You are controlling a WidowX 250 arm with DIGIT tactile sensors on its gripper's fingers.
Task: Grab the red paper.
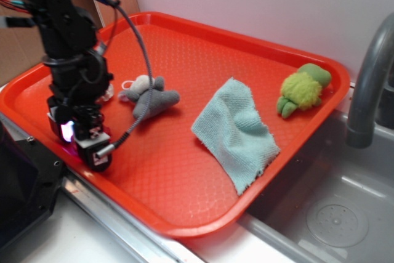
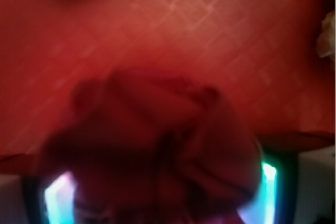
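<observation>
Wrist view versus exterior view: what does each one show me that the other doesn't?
Only the wrist view shows the red paper, a dark wrinkled ball filling the space between the tool's lit fingers; blur hides whether they press on it. Only the exterior view shows the grey plush toy, the light blue cloth, the green plush toy, the faucet and the sink. Both show the red tray and the tool low over it.
</observation>
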